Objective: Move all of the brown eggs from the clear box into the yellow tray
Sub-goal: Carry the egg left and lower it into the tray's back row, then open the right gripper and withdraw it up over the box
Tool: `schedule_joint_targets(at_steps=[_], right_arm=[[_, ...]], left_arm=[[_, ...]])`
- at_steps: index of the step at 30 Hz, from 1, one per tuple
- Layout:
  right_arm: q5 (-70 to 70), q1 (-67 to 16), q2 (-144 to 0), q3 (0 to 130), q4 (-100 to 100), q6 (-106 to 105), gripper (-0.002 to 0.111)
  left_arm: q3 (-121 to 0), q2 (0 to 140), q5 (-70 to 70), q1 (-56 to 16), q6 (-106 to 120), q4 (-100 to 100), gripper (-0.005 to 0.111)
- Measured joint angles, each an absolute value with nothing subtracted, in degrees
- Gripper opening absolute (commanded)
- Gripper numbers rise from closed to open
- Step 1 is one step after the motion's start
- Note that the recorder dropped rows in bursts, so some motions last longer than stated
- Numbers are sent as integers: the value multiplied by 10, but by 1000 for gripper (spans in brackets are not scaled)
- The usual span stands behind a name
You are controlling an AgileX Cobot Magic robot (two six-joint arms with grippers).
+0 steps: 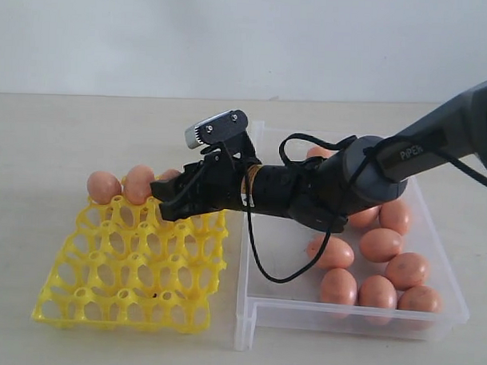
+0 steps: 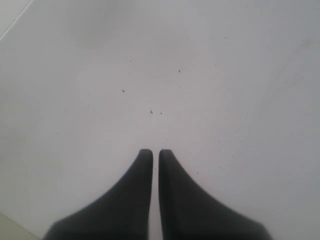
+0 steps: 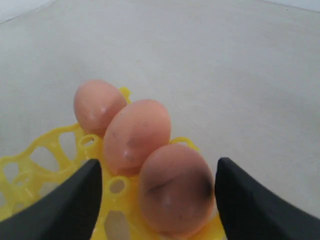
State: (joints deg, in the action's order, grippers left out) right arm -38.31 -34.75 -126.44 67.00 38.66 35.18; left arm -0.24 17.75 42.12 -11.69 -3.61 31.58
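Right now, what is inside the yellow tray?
Three brown eggs sit along the far row of the yellow tray; one lies between the right pincer's open fingers. The other visible cups are empty. The arm covers the rest of that row.

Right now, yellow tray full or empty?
Mostly empty: three brown eggs sit along one edge row of the yellow tray; other visible cups bare.

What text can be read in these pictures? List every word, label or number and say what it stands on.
"PIPER": white letters on the dark forearm of the right arm, seen in the exterior view.
Nothing else can be read: the brown eggs, the yellow tray and the clear box show no lettering, and neither wrist view shows any text.
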Motion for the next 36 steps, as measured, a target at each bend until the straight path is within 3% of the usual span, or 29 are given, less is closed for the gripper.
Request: schedule_joint_targets(at_steps=[8,11,16,17,28,36], right_arm=[[-382,-326,-1205,651,387,358,53],[-515,-299,-1134,584,387,290,34],[-562,-280,-1067,495,340,151,2],[-565,-279,-1054,477,321,123,0],[-686,-258,-998,288,45,-209,0],[-663,-220,-1003,303,-4,-70,0]], left_arm=[[-2,177,421,-117,-36,316,4],[-2,177,421,-117,-36,316,4],[-2,177,421,-117,-36,316,4],[-2,177,421,-117,-36,316,4],[-2,177,421,-117,-36,316,4],[-2,177,421,-117,-36,316,4]])
